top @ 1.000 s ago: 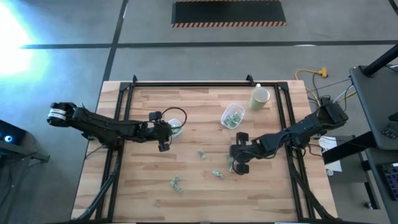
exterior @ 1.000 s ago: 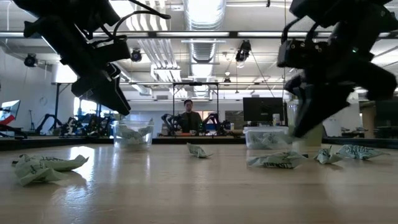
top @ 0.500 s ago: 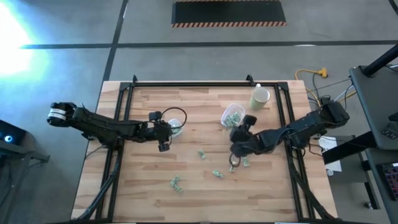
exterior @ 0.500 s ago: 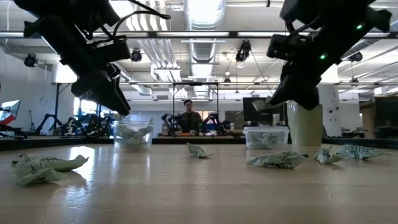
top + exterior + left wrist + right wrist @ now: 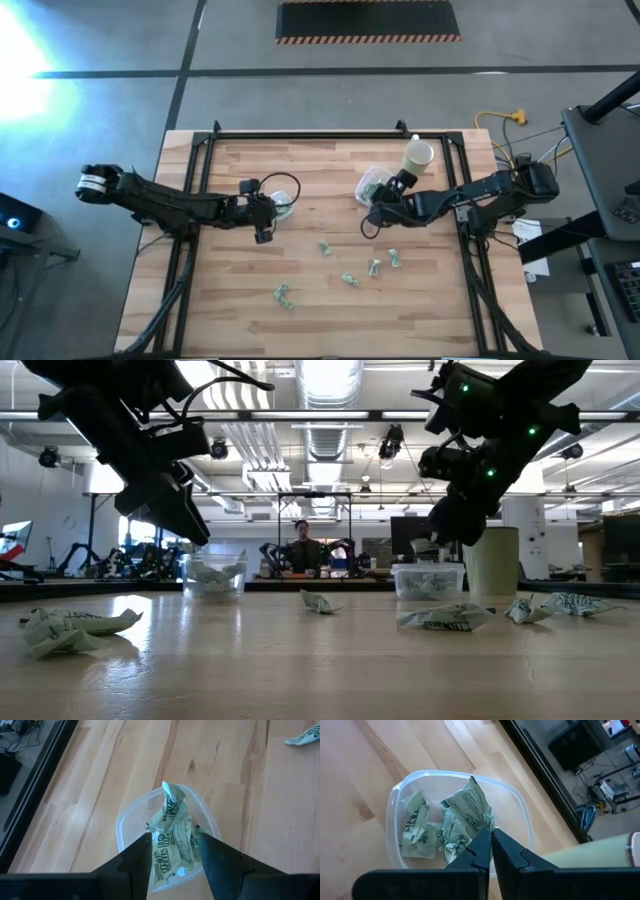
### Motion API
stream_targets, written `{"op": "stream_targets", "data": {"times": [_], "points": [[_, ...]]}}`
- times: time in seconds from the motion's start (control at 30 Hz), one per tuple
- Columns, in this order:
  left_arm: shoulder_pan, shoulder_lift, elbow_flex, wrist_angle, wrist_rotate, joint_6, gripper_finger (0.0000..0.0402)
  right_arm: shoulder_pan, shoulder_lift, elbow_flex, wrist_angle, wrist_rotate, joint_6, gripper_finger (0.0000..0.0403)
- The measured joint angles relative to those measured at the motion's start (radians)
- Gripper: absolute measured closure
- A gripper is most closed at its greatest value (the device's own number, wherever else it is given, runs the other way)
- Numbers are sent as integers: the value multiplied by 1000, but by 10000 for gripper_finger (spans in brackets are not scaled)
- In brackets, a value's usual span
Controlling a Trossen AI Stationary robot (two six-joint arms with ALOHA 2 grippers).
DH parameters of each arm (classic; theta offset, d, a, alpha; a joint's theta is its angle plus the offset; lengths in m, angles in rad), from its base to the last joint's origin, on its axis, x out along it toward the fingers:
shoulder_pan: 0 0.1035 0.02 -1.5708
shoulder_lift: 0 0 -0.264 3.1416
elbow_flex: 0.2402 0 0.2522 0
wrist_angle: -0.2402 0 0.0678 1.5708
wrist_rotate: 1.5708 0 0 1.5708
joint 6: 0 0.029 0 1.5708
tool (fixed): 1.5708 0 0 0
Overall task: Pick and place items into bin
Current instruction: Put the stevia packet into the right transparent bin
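A tall cream-coloured cup (image 5: pixel 418 157) was seen standing upright near the far right corner of a wooden table (image 5: pixel 230 300), and it was shown again at the right of the low view (image 5: pixel 495 563). Black metal framing (image 5: pixel 300 135) was laid along the table's far edge and down both sides. A yellow cable (image 5: pixel 500 119) was seen lying on the grey floor beyond the far right corner. A dark mat with a striped hazard edge (image 5: pixel 368 20) was laid on the floor farther back. In the low view a person (image 5: pixel 303 547) was seen far off behind a bench in the room.
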Motion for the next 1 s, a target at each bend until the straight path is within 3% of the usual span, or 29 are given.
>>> {"op": "stream_targets", "data": {"times": [0.17, 0.47, 0.73, 0.8, 1.0], "points": [[0, 0, 0, 0, 0, 0, 255, 0, 1, -2, 1, -1, 9, 369], [0, 0, 0, 0, 1, 0, 255, 0, -4, -4, -2, 8, 0, 280], [1, -2, 9, -3, 1, 1, 255, 43, -67, -4, 9, -9, -42, 267], [1, -2, 13, -2, 2, 1, 255, 63, -81, -4, 47, -86, -74, 270], [1, -2, 13, -3, 3, 0, 255, 106, -64, -8, 371, -505, -259, 278]]}}
